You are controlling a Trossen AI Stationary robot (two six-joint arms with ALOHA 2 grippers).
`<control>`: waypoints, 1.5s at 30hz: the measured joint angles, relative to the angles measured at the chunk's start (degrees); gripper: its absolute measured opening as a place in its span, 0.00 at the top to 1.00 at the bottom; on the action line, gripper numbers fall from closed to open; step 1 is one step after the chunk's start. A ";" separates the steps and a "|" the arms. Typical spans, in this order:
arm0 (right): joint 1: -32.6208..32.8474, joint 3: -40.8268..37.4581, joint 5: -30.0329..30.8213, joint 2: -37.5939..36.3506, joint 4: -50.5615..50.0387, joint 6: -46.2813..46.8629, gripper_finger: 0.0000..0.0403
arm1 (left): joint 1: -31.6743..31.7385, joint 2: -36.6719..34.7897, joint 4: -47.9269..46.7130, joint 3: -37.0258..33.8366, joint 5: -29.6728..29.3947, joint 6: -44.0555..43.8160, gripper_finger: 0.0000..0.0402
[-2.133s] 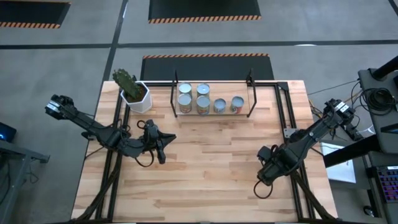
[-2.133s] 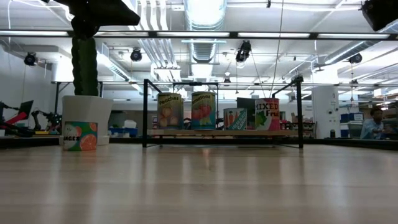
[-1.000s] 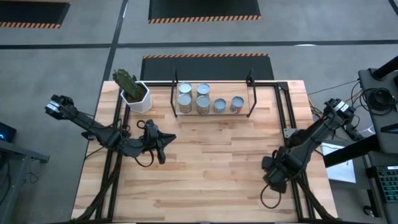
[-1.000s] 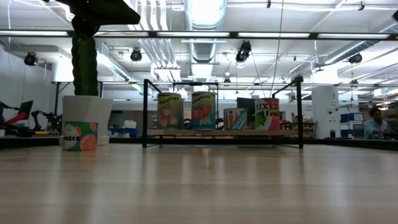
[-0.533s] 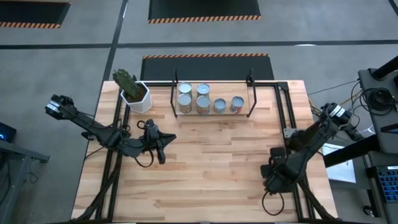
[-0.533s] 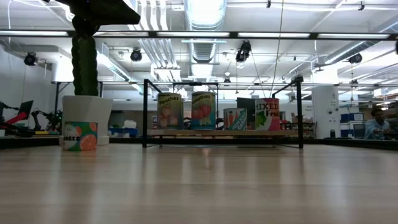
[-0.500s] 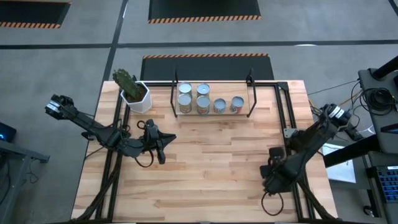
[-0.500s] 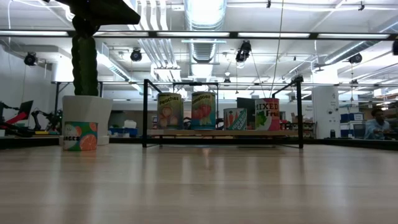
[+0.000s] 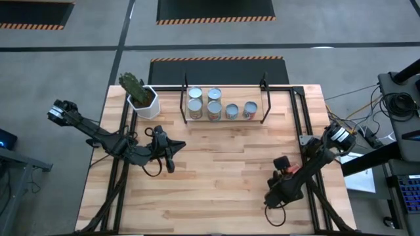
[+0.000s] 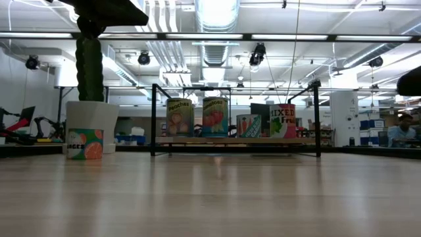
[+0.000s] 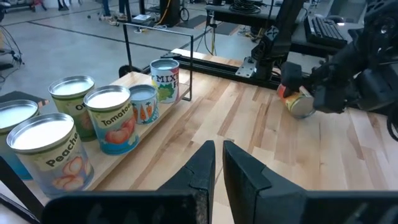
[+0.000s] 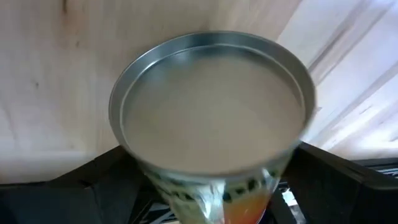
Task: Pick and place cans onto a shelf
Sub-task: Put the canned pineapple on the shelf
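Note:
Several cans (image 9: 214, 110) stand upright on the shelf (image 9: 243, 95) at the table's far edge, also seen in the left wrist view (image 11: 112, 121). Another can (image 10: 85, 143), orange-labelled, stands on the table before the cactus pot. My right gripper (image 9: 282, 178) hangs low near the table's near right corner, shut on an orange-and-red-labelled can (image 11: 297, 101) that fills the right wrist view (image 12: 211, 118). My left gripper (image 9: 172, 156) waits level over the left half, fingers shut (image 11: 219, 158) on nothing. My right gripper pinches the can's curved side (image 12: 186, 196) between its two fingers (image 12: 109, 183), one on each side. The fingers slant down from above. The can sits tilted, its silver end (image 12: 211, 106) turned back toward the wrist. Whether its lower end touches the table I cannot tell.
A white hexagonal pot with a cactus (image 9: 143, 101) stands left of the shelf. Black uprights (image 9: 265, 85) close the shelf's ends. Bare wood (image 9: 223, 177) lies between the two arms. The table's right edge (image 9: 326, 164) is close to my right arm.
My right gripper has come down and shifted toward the table's near edge and left, and its wrist has rolled. The can's red label now shows from above. A dark part of that arm has entered the low view at the right.

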 joint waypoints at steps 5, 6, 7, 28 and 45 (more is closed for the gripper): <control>-1.09 0.02 -0.02 -0.82 0.92 0.11 0.25 | 0.00 0.00 0.04 0.00 -0.02 0.21 0.97; -1.33 0.16 0.00 -1.51 1.18 0.80 0.26 | 0.00 0.00 0.06 0.00 -0.02 0.22 0.97; -1.60 0.40 0.00 -2.31 1.34 1.47 0.26 | 0.00 0.00 0.21 0.00 0.00 0.27 0.97; -16.01 8.63 23.16 -31.78 35.46 1.88 0.24 | 0.00 0.00 16.62 -0.02 -0.04 18.94 0.97; -56.55 8.61 9.97 -30.73 61.80 -25.90 0.24 | 0.00 0.00 31.64 -0.02 -5.42 40.90 0.97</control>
